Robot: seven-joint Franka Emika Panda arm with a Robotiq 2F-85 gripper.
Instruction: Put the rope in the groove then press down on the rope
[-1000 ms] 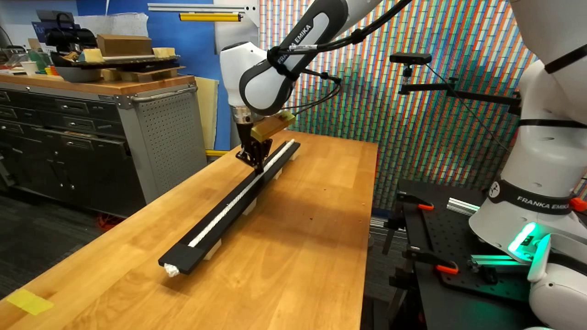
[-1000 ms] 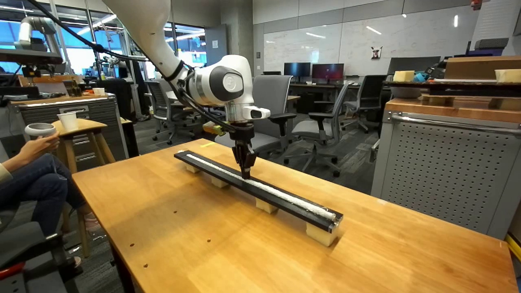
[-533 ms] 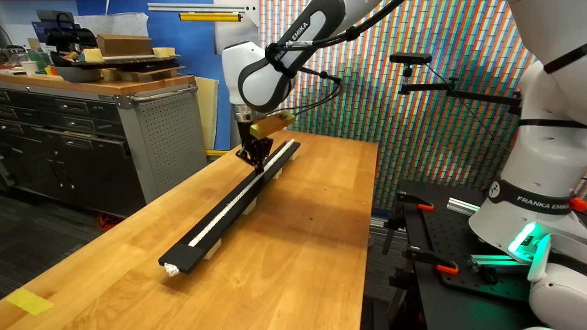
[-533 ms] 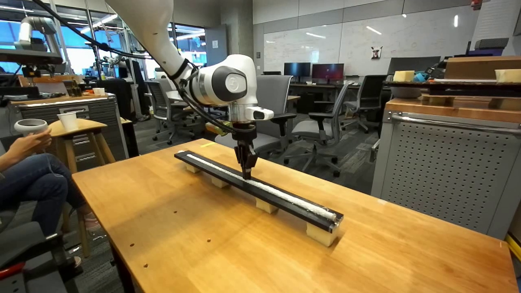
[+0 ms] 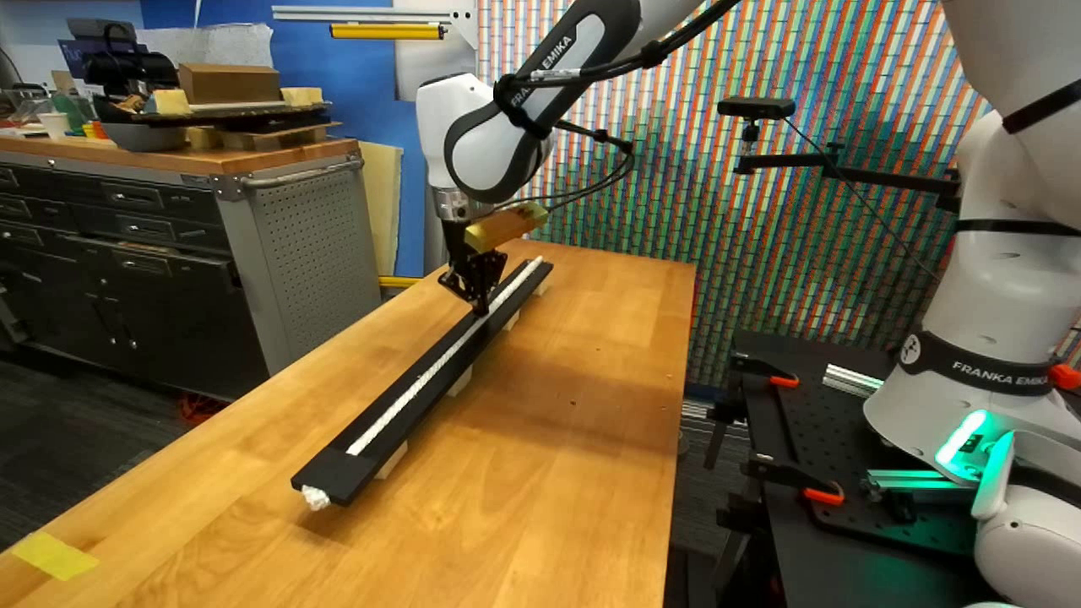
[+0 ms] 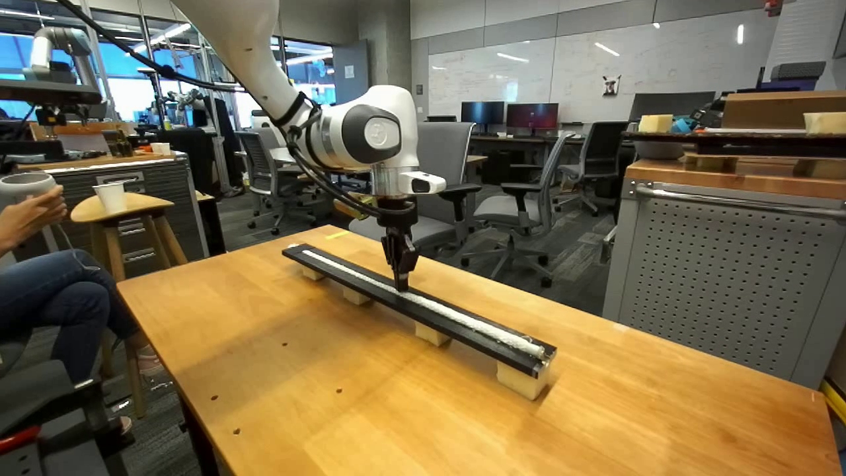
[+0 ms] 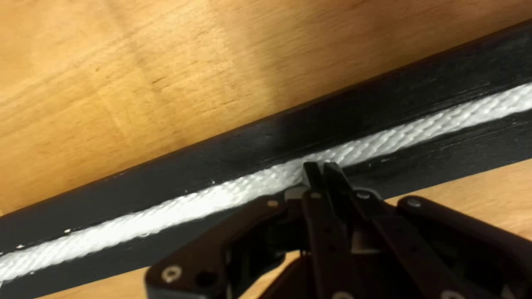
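The white rope (image 5: 410,397) lies lengthwise along the top of the long black bar (image 5: 338,469) in both exterior views. The rope (image 6: 462,319) fills the line of the groove, so the groove's floor is hidden. My gripper (image 5: 481,313) points down over the middle part of the bar (image 6: 462,336). In the wrist view the gripper (image 7: 321,164) has its fingers almost together, with nothing seen between them. The tips overlap the rope (image 7: 249,187) from above. They are at or just above its surface; I cannot tell whether they touch it.
Pale blocks (image 6: 520,380) hold the bar above the wooden table (image 6: 330,423). Yellow tape (image 5: 56,555) is on the tabletop. A seated person's hand (image 6: 30,215) holds a cup beyond the table edge. A tool cabinet (image 5: 312,253) stands beside the table.
My gripper has shifted very slightly along the bar, toward the far end in an exterior view. The rope and bar look unmoved. The person's hand and cup have moved left.
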